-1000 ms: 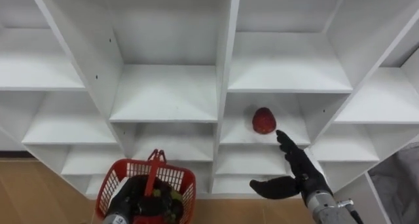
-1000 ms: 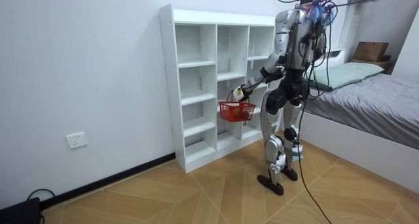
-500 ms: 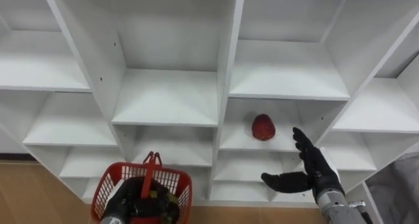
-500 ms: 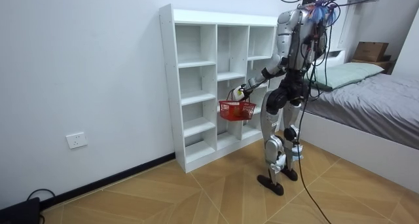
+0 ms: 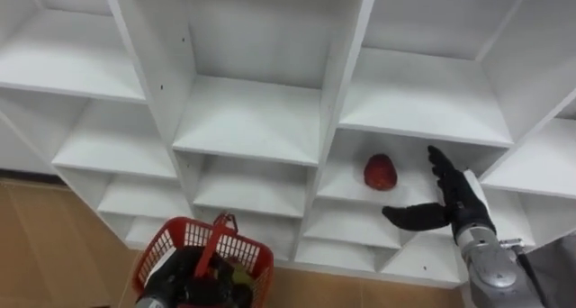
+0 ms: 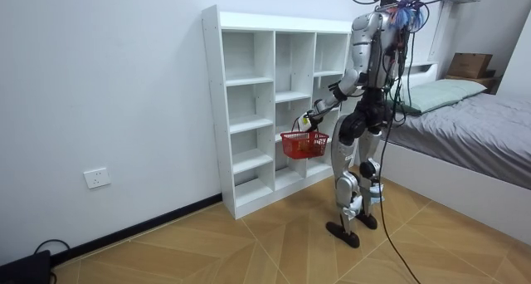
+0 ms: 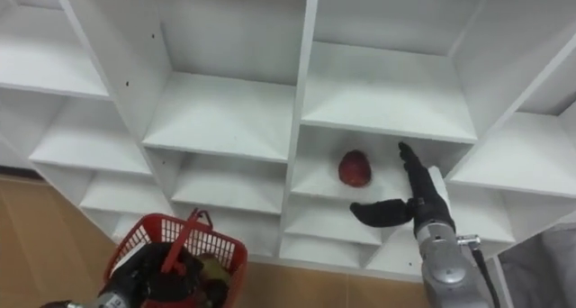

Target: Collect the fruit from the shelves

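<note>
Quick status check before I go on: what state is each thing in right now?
red fruit: lying on a closet shelf, not held.
right hand: open, beside the fruit, apart from it.
red basket: hanging upright, items inside.
left hand: shut on the basket's handle.

The shelf is plain white all over, and the fruit is deep red. My right hand is black with a white back and a silver wrist. The basket is bright red with latticed walls. The floor is tan wood in a herringbone pattern, the wall white.
</note>
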Controlling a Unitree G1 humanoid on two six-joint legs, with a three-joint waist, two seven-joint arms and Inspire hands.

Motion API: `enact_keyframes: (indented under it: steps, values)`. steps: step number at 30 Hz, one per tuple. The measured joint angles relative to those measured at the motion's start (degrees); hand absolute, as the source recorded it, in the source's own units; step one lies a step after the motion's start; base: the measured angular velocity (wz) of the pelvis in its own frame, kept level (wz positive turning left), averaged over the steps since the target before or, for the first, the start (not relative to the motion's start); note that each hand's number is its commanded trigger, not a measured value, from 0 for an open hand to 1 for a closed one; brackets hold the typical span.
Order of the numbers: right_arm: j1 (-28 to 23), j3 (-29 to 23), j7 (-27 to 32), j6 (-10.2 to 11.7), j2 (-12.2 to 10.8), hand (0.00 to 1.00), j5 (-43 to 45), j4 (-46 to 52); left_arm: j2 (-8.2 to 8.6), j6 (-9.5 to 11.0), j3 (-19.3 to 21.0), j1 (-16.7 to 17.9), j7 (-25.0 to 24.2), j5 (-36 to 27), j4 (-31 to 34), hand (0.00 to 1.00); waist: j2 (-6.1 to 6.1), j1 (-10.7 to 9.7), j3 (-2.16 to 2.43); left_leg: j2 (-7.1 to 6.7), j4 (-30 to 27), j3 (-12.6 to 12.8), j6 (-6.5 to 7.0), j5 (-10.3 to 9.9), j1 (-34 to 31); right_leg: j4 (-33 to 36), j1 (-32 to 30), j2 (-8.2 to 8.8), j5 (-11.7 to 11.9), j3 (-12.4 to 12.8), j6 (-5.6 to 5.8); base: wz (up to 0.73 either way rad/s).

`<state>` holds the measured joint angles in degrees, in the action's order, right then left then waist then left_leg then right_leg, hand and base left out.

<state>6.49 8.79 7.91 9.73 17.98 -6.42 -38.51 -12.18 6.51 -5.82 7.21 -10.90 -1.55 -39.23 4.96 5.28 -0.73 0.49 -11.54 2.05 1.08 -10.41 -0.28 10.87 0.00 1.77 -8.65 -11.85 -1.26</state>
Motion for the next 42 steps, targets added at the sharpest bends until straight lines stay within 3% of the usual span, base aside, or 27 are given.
enact_keyframes:
  steps: [3, 5, 10, 13, 16, 24, 29, 42]
  values:
    - [5.32, 0.03, 1.60, 0.04, 0.14, 0.00, -0.05, -4.72, -1.04, -0.45, 0.05, -0.65, -1.02, 1.14, -0.04, 1.00, 0.47, 0.02, -0.09, -0.06, -1.62, -0.88, 0.00, 0.00, -2.63, 0.13, -1.48, 0.03, 0.13, -0.78, -0.19, 0.17]
    - [8.58, 0.10, 2.45, 0.04, 0.30, 0.00, -0.04, -7.58, -1.58, -0.46, -0.02, -1.58, -1.24, 2.43, -0.03, 1.00, 0.80, 1.08, -0.17, 0.07, -2.68, -1.18, -0.02, -0.01, -4.92, 1.03, -3.49, 0.05, 0.19, -1.06, -0.30, 0.09]
    - [11.14, 0.43, 2.62, 0.05, 0.28, 0.00, 0.09, -10.13, -1.74, -0.75, -0.12, -2.32, -1.24, 2.50, -0.12, 1.00, 0.88, 1.88, -0.46, 0.00, -4.17, -2.32, -0.03, -0.01, -8.18, 1.91, -6.01, 0.30, 0.30, -2.38, -0.47, 0.12]
    - [12.98, 1.02, 3.13, 0.03, 0.27, 0.00, -0.33, -10.72, -1.73, -1.02, -0.88, -2.94, -1.14, 2.29, -0.19, 1.00, 0.89, 2.59, -0.98, 0.09, -5.17, -2.43, -0.04, 0.00, -10.36, 2.69, -7.96, 0.38, 0.39, -2.66, -0.61, 0.00]
    - [14.89, 1.25, 4.06, 0.07, 0.19, 0.00, -0.25, -12.97, -1.12, -1.49, -2.25, -3.82, -1.04, 2.40, -0.19, 1.00, 0.80, 2.94, -1.06, -0.06, -6.01, -2.60, -0.01, 0.04, -13.12, 4.02, -10.81, 0.73, 0.37, -3.24, -0.62, 0.05]
    - [17.60, 1.25, 8.55, -0.52, 0.32, 0.00, -0.69, -17.03, -1.45, -3.36, -3.90, -4.82, -0.99, 2.35, -0.29, 1.00, 0.63, 3.22, -1.27, -0.46, -6.26, -2.38, 0.35, 0.42, -16.69, 5.49, -15.02, 1.31, 0.34, -3.10, -0.56, 0.00]
    - [20.94, 1.09, 9.06, -0.62, 2.18, 0.00, -0.05, -17.04, -0.52, -3.74, -3.88, -6.55, -0.86, 2.39, -0.64, 1.00, -0.38, 3.09, -1.93, -0.38, -7.31, -2.12, 0.36, 0.44, -19.70, 6.89, -18.29, 1.47, 0.35, -2.59, -0.58, -0.02]
    - [22.07, 1.14, 9.07, -0.66, 2.60, 0.00, -0.06, -17.05, -0.05, -3.79, -3.93, -8.81, 0.76, 2.76, -1.55, 1.00, -0.64, 3.27, -1.98, -0.31, -7.33, -0.86, 0.49, 0.54, -21.29, 7.95, -20.79, 1.67, 0.32, -2.21, -0.61, -0.04]
